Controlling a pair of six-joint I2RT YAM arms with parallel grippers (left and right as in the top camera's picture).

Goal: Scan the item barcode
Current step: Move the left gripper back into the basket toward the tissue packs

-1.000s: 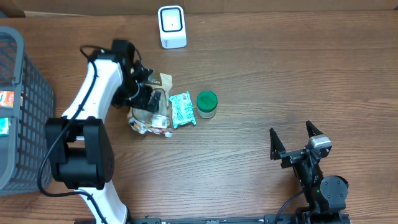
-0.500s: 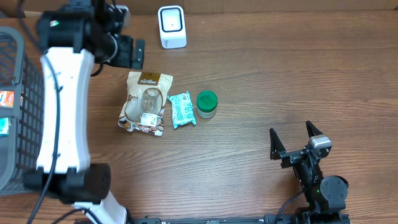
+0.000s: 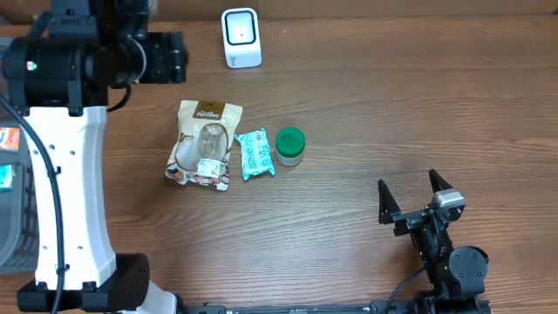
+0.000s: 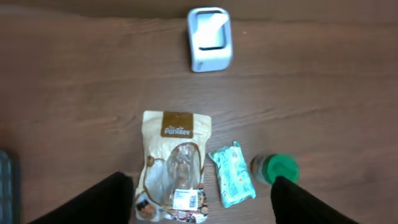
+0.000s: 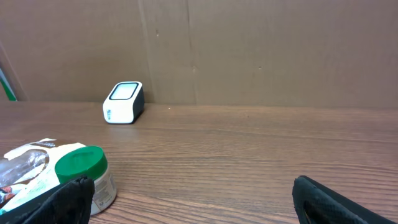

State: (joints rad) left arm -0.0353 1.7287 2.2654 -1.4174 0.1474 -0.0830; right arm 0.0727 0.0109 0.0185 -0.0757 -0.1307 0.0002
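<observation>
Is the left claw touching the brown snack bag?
Apart. The overhead view shows the left claw up and left of the brown snack bag, with a plain gap between them.

On the worktop [image 3: 392,105] lie three items: one brown snack pouch [image 3: 204,144], one teal packet [image 3: 255,153] and one green-lidded jar [image 3: 289,146]. There is one white scanner [image 3: 241,37] and one wire basket [image 3: 17,218]. Two hands show: the left hand [image 3: 170,58] and the right hand [image 3: 407,183].

The table [image 3: 392,105] is brown wood with a streaked grain. The scanner [image 3: 241,37] is white with a pale, dark-rimmed window. The bag [image 3: 205,144] is cream with a brown label band and a clear middle. The packet [image 3: 255,153] is teal with white print. The jar [image 3: 289,146] has a green lid [image 3: 289,139]. The arm [image 3: 65,174] is white with black joints. The wall [image 5: 249,50] is plain cardboard brown.
</observation>
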